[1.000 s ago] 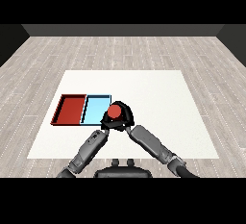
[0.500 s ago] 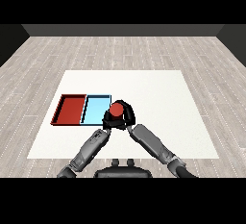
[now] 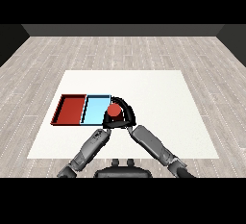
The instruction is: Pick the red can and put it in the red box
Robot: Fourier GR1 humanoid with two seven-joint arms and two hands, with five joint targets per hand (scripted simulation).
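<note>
Can point(image 3: 114, 110) sits inside the curl of the right hand point(image 3: 126, 114). Two trays lie left of that hand: nearer tray point(image 3: 95, 110) just beside it, farther tray point(image 3: 69, 109) beyond, touching. Left hand point(image 3: 106, 123) below the can.

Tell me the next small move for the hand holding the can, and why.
Probably carry it further left. The right hand is curled round the red can, which sits at the right edge of the light blue tray; the red tray lies beyond that, still without the can.
</note>
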